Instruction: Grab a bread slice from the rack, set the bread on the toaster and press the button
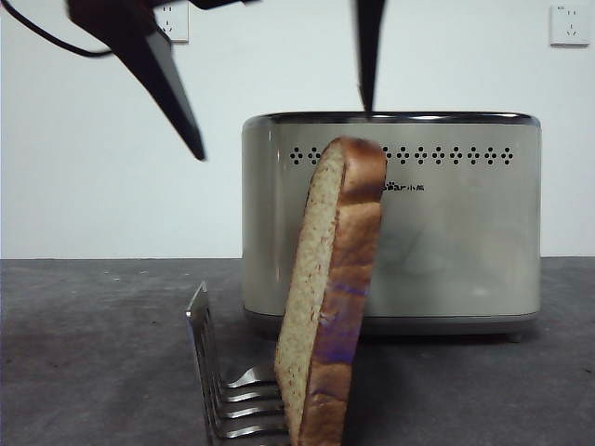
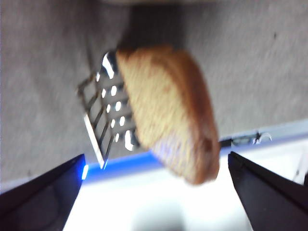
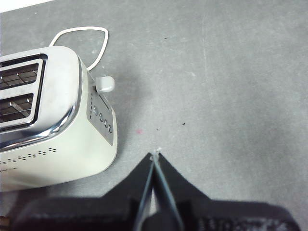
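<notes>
In the front view, the slice of bread point(image 1: 330, 297) stands on its edge in the rack point(image 1: 228, 390), at the near edge of the worktop. It leans a little, with the rounded top toward the toaster point(image 1: 446, 232), and its crumb face is turned to the left. The toaster stands behind it, more toward the far edge, and the top of the slice covers a part of its row of vent holes. My left gripper point(image 1: 279, 130) hangs above the slice. One jaw comes down from the top left corner, the other from the top middle, and there is a wide gap between them. Neither jaw touches the bread.

In my left wrist view, the two black jaws of my left gripper point(image 2: 154, 163) are spread far apart and hold nothing. The slice of bread point(image 2: 168, 110) lies between them but farther away, and the picture is blurred. The wire bars of the rack point(image 2: 103, 118) show just beside the slice, on the grey table point(image 2: 43, 72).

In my right wrist view, my right gripper point(image 3: 155, 161) has its jaws pressed together, with nothing between them. It is above the bare table point(image 3: 231, 72), well apart from the toaster point(image 3: 53, 139). I see the toaster's two slots, its lever point(image 3: 105, 84) at the end and its white cable point(image 3: 79, 36) on the table.
</notes>
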{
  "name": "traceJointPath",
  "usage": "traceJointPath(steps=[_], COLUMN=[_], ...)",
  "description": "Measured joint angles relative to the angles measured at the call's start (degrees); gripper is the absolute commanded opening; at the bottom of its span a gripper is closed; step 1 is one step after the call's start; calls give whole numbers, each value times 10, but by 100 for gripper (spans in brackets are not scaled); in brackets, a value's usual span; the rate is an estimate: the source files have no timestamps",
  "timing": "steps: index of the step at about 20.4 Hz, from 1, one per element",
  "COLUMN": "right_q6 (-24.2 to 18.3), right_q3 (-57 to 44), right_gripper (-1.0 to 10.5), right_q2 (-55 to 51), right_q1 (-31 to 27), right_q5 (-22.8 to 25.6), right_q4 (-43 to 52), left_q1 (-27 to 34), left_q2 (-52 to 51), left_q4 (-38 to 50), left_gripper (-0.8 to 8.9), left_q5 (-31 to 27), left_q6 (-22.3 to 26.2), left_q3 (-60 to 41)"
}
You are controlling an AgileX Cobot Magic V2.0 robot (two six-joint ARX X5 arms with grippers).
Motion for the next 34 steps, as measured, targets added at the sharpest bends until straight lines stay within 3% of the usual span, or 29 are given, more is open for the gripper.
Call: traceJointPath(steps=[12, 20, 25, 34], right_q6=[-2, -2, -2, -2], right_q3=[0, 0, 0, 0], right_gripper=[1, 1, 1, 1], right_q2=[0, 0, 0, 0], right_q1=[0, 0, 0, 0], right_q5=[0, 0, 0, 0], right_q4=[0, -18, -21, -22], left_q1=[-8, 0, 0, 0], left_q2=[29, 38, 38, 38], left_q4=[2, -6, -6, -29], left_gripper=[497, 166, 52, -7], left_q5=[-31, -34, -34, -63], left_q6=[3, 7, 7, 7], left_q3=[0, 0, 0, 0])
